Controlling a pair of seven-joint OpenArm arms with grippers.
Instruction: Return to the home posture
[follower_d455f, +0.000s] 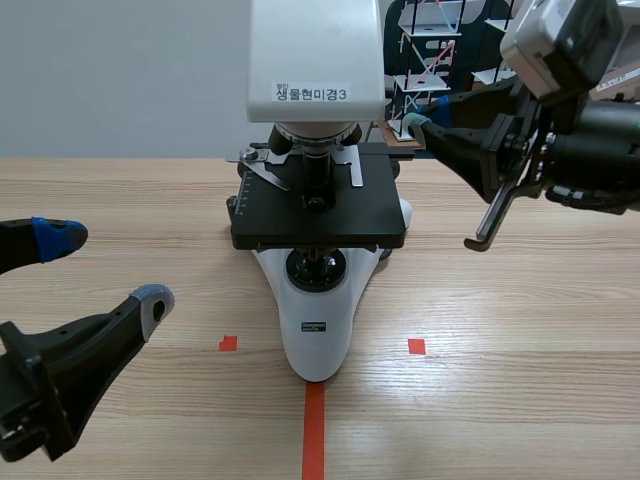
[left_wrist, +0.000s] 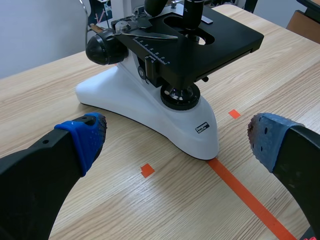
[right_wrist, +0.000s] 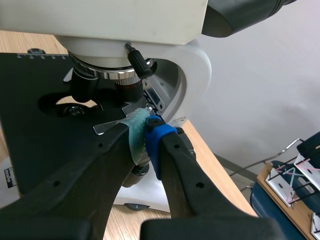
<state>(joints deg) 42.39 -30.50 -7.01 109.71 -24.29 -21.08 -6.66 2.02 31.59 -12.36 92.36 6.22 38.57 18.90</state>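
Left claw: the left gripper (follower_d455f: 105, 268) hangs low over the table (follower_d455f: 520, 330), its fingers spread wide and holding nothing.
Right claw: the right gripper (right_wrist: 147, 135) is raised at the stage's far right corner, its green and blue pads pressed together.
Arm direction: the left arm points away from the robot and inward; the right arm comes in from the right and points left toward the microscope.
Microscope axis: the microscope (follower_d455f: 320, 300) stands upright at the table's middle. Its base's long axis runs toward the robot, and the base's narrow tip rests on the end of the tape line (follower_d455f: 314, 430).
Relative to left claw: the base tip lies just ahead of the open fingers, apart from both.
Slide holder: the metal slide (right_wrist: 107, 126) holder lies on the black stage (follower_d455f: 320, 215). One end is hidden at the right claw's green pad; whether it is pinched cannot be told.
Writing: the head label (follower_d455f: 312, 93) reads "생물현미경3". The base label (follower_d455f: 318, 325) is too small to read.
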